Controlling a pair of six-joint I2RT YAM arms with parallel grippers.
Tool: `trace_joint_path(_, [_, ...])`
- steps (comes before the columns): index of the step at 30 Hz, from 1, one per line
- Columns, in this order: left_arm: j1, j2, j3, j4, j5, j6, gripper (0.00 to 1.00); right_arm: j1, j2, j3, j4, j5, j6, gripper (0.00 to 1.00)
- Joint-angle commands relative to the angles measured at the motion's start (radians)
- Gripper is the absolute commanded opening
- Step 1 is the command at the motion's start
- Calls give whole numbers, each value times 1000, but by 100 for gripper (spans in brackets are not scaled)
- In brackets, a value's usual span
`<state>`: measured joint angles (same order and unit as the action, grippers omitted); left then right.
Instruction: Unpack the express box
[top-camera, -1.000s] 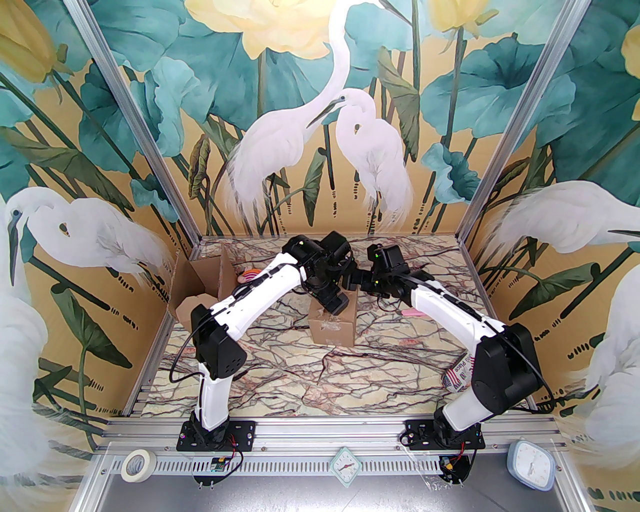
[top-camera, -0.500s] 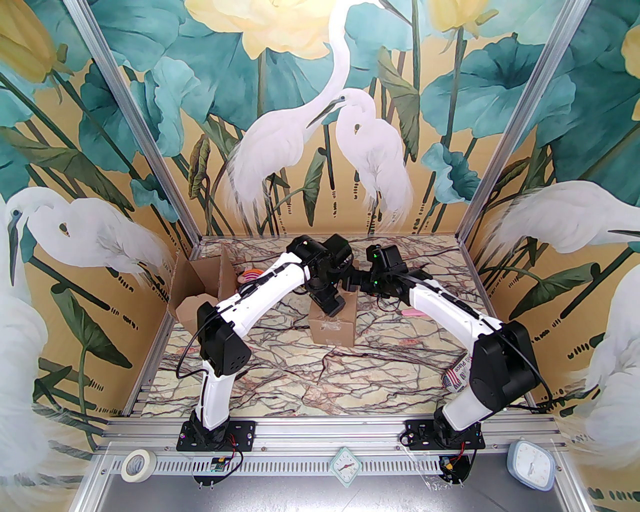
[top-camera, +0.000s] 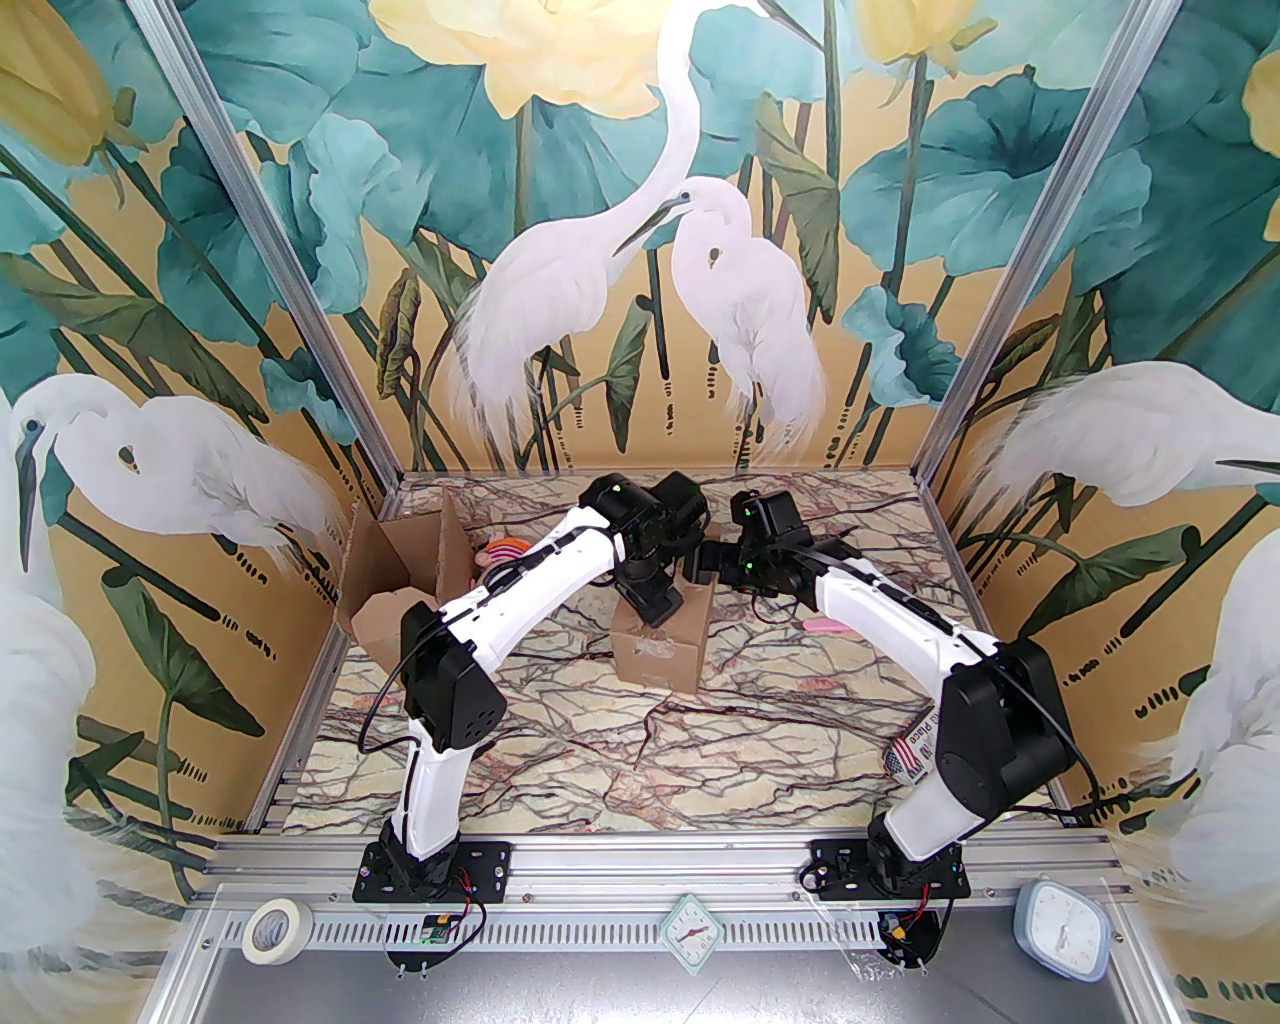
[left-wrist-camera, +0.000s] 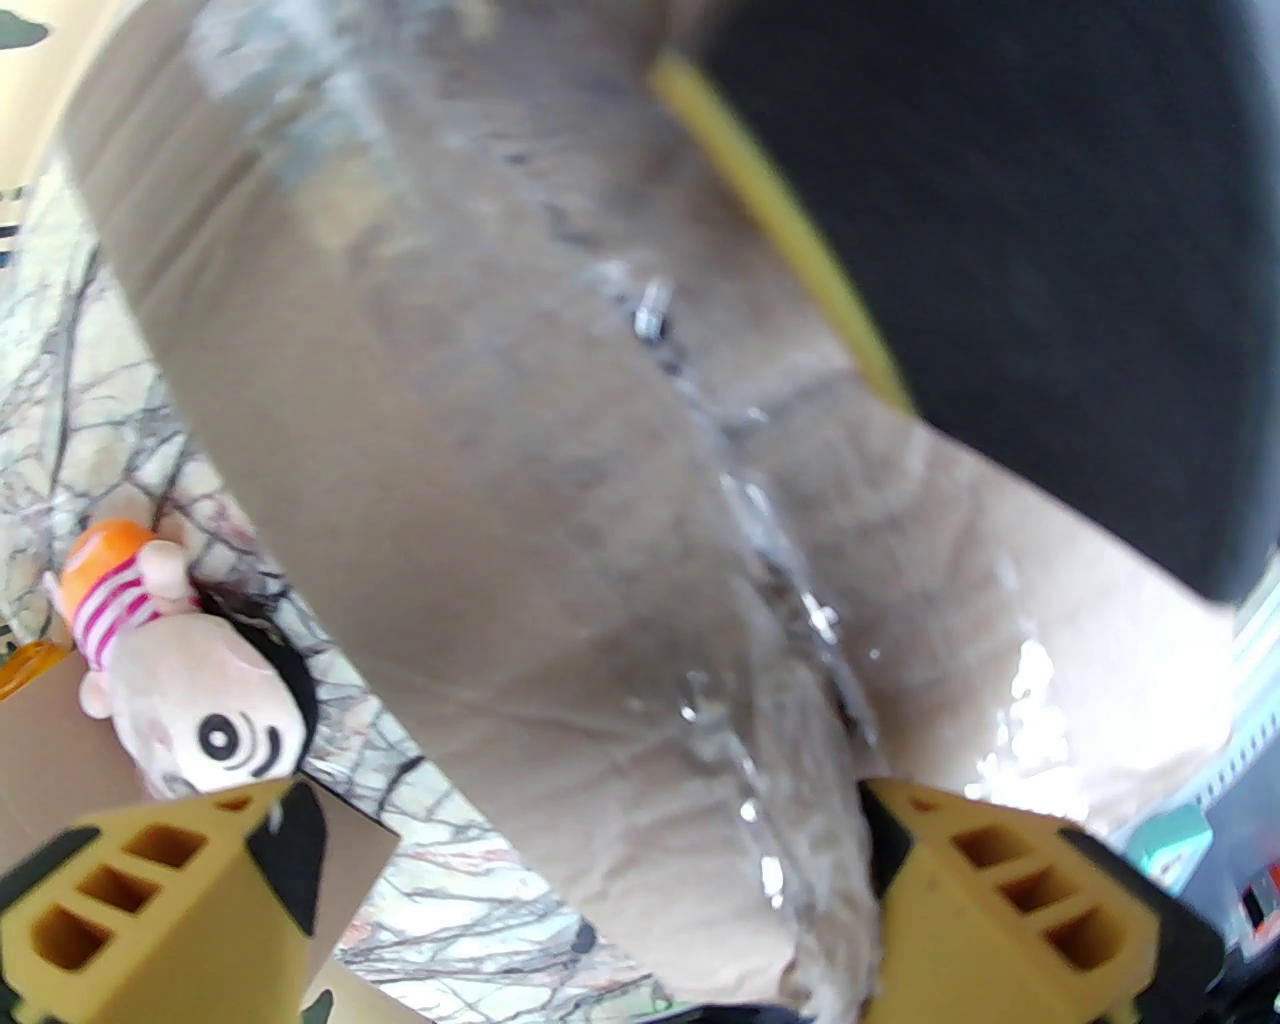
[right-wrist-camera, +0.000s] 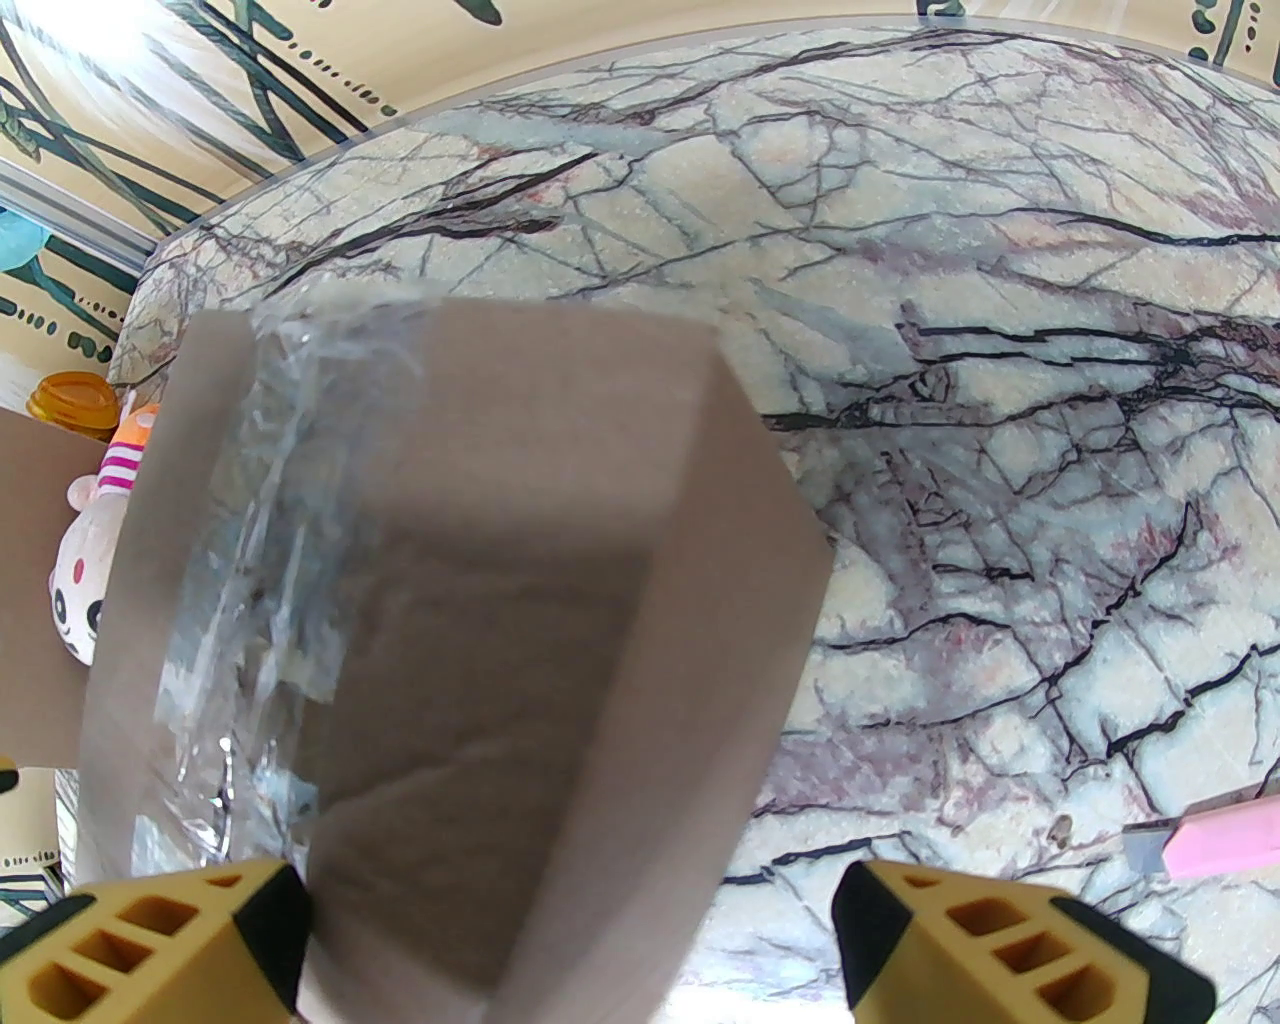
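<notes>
The small box (top-camera: 662, 650), sealed with clear tape along its top seam, sits near the middle of the marble table (top-camera: 780, 740), and both arms crowd over it from either side. The left gripper (left-wrist-camera: 580, 810) hangs just above the taped top with its fingers spread wide. One finger is at the box's edge and the other is off to the side, and it has hold of nothing. The right gripper (right-wrist-camera: 570, 885) is spread just as wide at a corner of the box. One finger is just beside the cardboard wall and the other is over bare marble, with nothing clamped. From overhead the two wrists hide much of the box's top, and in the left wrist view a dark blurred shape with a yellow edge blocks the upper right. There are two cardboard boxes in all: the second, a big box (top-camera: 400, 580), stands open by the left wall. One doll (top-camera: 500, 550) lies between the two boxes, with one orange cap (right-wrist-camera: 72, 400) beside it. One pink tool (top-camera: 830, 625) lies to the right of the small box, and one striped packet (top-camera: 915, 750) is near the right arm's elbow. On the front rail are one roll of tape (top-camera: 272, 930), a green clock (top-camera: 690, 930) and a blue clock (top-camera: 1062, 935).
</notes>
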<state>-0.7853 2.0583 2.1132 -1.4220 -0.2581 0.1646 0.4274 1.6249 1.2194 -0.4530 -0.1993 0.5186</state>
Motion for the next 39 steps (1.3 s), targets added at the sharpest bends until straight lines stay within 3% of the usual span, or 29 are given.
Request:
trace_joint_path(1, [0, 5, -68, 121, -98, -27, 81, 16, 22, 0, -24, -19, -48, 94])
trace_joint_path(8, [0, -37, -196, 235, -141, -16, 67, 16, 38, 13, -27, -33, -74, 91])
trace_joint_path(18, [6, -22, -176, 244, -155, -100, 37, 19, 56, 35, -61, -11, -78, 91])
trace_joint_path(26, [88, -149, -274, 336, 46, -250, 26, 17, 91, 32, -74, 14, -48, 90])
trace_joint_path(34, [172, -287, -440, 509, 247, -369, 24, 9, 109, 30, -58, 15, -30, 88])
trace_joint_path(39, [206, -338, -505, 589, 308, -417, 22, 8, 114, 23, -64, 42, -47, 86])
